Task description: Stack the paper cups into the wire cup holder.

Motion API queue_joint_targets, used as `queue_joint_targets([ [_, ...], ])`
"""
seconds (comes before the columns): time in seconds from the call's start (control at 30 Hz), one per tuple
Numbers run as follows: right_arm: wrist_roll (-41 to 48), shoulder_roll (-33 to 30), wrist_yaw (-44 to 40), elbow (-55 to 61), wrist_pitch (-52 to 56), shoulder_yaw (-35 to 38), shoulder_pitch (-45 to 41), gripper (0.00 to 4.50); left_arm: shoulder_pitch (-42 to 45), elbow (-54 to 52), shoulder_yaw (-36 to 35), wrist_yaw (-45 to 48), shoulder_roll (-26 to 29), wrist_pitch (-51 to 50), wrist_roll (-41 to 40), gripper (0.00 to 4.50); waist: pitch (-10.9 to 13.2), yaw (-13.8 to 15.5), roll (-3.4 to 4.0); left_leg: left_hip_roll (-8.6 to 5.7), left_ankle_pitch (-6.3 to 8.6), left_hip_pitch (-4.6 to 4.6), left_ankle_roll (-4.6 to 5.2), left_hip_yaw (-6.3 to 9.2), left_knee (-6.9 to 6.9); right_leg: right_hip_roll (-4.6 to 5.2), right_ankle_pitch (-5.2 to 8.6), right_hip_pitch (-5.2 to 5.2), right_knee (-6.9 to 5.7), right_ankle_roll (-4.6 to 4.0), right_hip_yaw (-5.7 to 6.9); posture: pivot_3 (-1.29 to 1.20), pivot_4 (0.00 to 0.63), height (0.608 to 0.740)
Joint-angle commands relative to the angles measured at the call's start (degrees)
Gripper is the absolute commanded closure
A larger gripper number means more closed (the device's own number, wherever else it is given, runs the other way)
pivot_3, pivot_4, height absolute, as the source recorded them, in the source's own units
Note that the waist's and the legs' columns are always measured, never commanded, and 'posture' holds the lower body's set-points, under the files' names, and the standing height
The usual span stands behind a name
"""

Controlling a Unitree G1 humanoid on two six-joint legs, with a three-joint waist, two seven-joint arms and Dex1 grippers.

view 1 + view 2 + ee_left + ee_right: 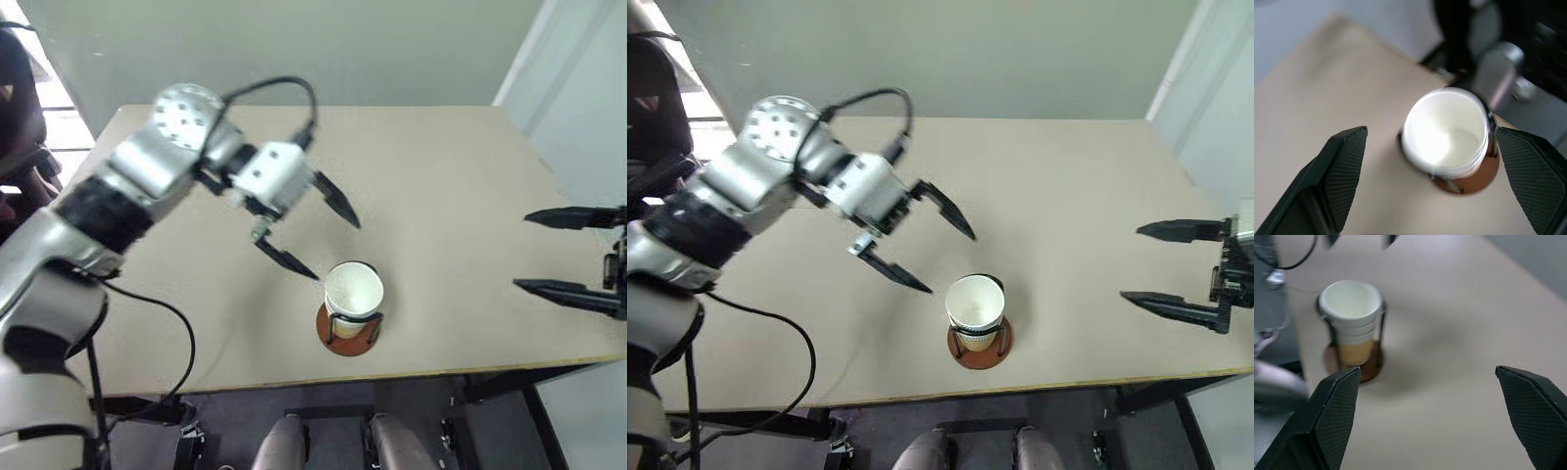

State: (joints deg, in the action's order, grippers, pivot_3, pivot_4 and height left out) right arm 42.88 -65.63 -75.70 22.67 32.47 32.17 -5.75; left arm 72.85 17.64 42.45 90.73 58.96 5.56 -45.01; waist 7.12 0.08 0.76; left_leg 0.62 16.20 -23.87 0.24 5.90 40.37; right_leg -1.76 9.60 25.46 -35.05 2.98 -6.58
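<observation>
The paper cups, tan-yellow and ribbed outside with white insides and rolled white rims, sit nested one in another inside the wire cup holder, a round reddish-brown disc with thin black wire loops, near the front edge of the pale beige table. From the left eye, the left gripper hangs above and just behind the stack, tilted down toward it, its two black fingers spread wide with nothing between them. At the table's right edge the right gripper is level, well apart from the cups, jaws wide and empty.

From the right eye the layout matches: the stack stands upright, apparently seated in the holder.

The left wrist view looks at a slant down into the top cup, its white inside bare, with the spread fingers flanking the rim without touching it.

The right wrist view shows three rims stepped closely, the tan wall of the lowest cup behind the wires, fingers apart.

Such cups are likely very light, thin and easily crushed; a soft pinch across the rolled rim or upper wall would suit best. All three seem stacked.
</observation>
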Motion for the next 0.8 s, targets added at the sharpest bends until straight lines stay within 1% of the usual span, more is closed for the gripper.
queue_joint_targets([
  [0.03, -0.3, -1.4, -3.3, -1.4, -2.6, -5.0, -3.4, 0.00, -10.8, -2.9, -11.7, 0.0, 9.0, -7.8, 0.3, 0.05, 0.0, -0.3, 0.12, 0.03, -0.15, -0.01, -0.04, 0.02, -0.08, 0.02, -0.05, 0.01, 0.03, 0.07, -0.01, 0.00, 0.150, 0.740],
  [0.1, -0.7, -1.7, -5.2, -3.0, -3.5, -8.3, -5.7, 0.00, -22.6, -6.3, -18.3, -3.0, 16.0, -11.2, -0.6, 0.05, 0.0, -0.7, 0.23, 0.04, -0.23, 0.03, -0.15, -0.10, -0.27, 0.01, -0.03, 0.15, -0.03, 0.05, -0.04, 0.00, 0.150, 0.740],
  [0.13, -0.9, -1.9, -6.1, -3.9, -3.9, -9.6, -6.9, 0.00, -28.2, -7.9, -21.8, -4.4, 18.5, -12.3, -1.2, 0.05, 0.0, -1.0, 0.22, 0.05, -0.28, 0.05, -0.24, -0.08, -0.32, 0.00, 0.01, 0.18, -0.06, 0.01, -0.05, 0.00, 0.150, 0.740],
  [0.17, -1.1, -2.0, -6.9, -4.7, -4.2, -10.7, -7.9, 0.00, -33.4, -9.5, -25.4, -5.9, 20.3, -13.2, -1.8, 0.05, 0.0, -1.0, 0.22, 0.10, -0.36, 0.04, -0.39, -0.09, -0.34, 0.00, 0.07, 0.26, -0.12, -0.09, -0.11, 0.00, 0.150, 0.740],
  [0.23, -1.6, -2.2, -8.7, -6.8, -4.9, -13.1, -10.3, 0.00, -45.8, -12.8, -35.0, -8.7, 23.4, -15.7, -4.0, 0.05, 0.0, -0.6, 0.12, 0.10, -0.48, 0.00, -0.62, 0.02, -0.33, 0.03, 0.37, 0.32, -0.22, -0.60, -0.23, 0.00, 0.150, 0.740],
  [0.27, -1.9, -2.2, -9.5, -7.7, -5.2, -14.1, -11.5, 0.00, -52.0, -14.6, -40.6, -9.5, 24.0, -17.2, -4.6, 0.05, 0.0, -0.2, 0.10, 0.10, -0.45, -0.07, -0.57, 0.05, -0.34, 0.04, 0.42, 0.39, -0.27, -0.69, -0.24, 0.00, 0.150, 0.740],
  [0.3, -2.2, -2.1, -10.1, -8.7, -5.4, -15.3, -12.9, 0.00, -58.5, -15.9, -46.9, -9.8, 23.8, -18.8, -4.6, 0.05, 0.0, -0.1, 0.07, 0.09, -0.29, -0.09, -0.31, 0.09, -0.33, 0.07, 0.45, 0.38, -0.34, -0.77, -0.21, 0.00, 0.150, 0.740],
  [0.37, -2.5, -1.5, -10.7, -10.1, -5.6, -17.1, -15.2, 0.00, -67.6, -18.5, -57.1, -10.3, 21.9, -21.2, -2.7, 0.05, -0.1, 0.1, -0.01, 0.05, -0.22, -0.07, -0.20, 0.02, -0.32, 0.08, 0.55, 0.45, -0.54, -0.99, -0.23, 0.00, 0.150, 0.740],
  [0.4, -2.6, -1.0, -11.0, -10.5, -5.6, -18.0, -16.2, 0.00, -70.8, -19.6, -61.1, -10.9, 20.7, -22.1, -1.6, 0.05, -0.1, 0.0, -0.09, 0.02, -0.22, -0.05, -0.20, 0.03, -0.30, 0.12, 0.65, 0.47, -0.72, -1.18, -0.22, 0.00, 0.150, 0.740],
  [0.5, -2.7, 0.8, -11.0, -10.6, -5.3, -21.2, -19.2, 0.00, -75.8, -24.1, -69.8, -13.1, 17.3, -26.2, -0.7, 0.05, -0.1, 0.0, -0.11, -0.02, -0.23, 0.12, -0.23, 0.00, -0.31, 0.11, 0.76, 0.48, -1.03, -1.40, -0.25, 0.00, 0.150, 0.740],
  [0.6, -3.4, 1.6, -11.4, -12.2, -5.6, -23.0, -21.9, 0.00, -79.2, -28.7, -75.5, -13.4, 14.6, -29.6, 0.1, 0.05, -0.1, -0.3, -0.11, -0.01, -0.24, 0.23, -0.28, 0.02, -0.33, 0.06, 0.65, 0.49, -1.23, -1.59, -0.25, 0.00, 0.150, 0.740],
  [0.67, -4.2, 2.0, -12.0, -13.9, -6.0, -24.1, -23.6, 0.00, -80.9, -30.2, -78.5, -13.7, 13.2, -31.5, 1.0, 0.05, -0.1, -0.5, -0.10, -0.02, -0.27, 0.33, -0.33, -0.01, -0.32, 0.05, 0.58, 0.49, -1.34, -1.70, -0.32, 0.00, 0.150, 0.740],
  [0.8, -5.7, 2.6, -13.3, -16.4, -7.0, -25.8, -26.1, 0.00, -82.3, -32.5, -81.6, -13.4, 11.6, -33.8, 2.2, 0.05, -0.1, -0.6, -0.10, 0.00, -0.29, 0.51, -0.36, 0.03, -0.33, 0.02, 0.53, 0.42, -1.51, -1.79, -0.34, 0.00, 0.150, 0.740],
])
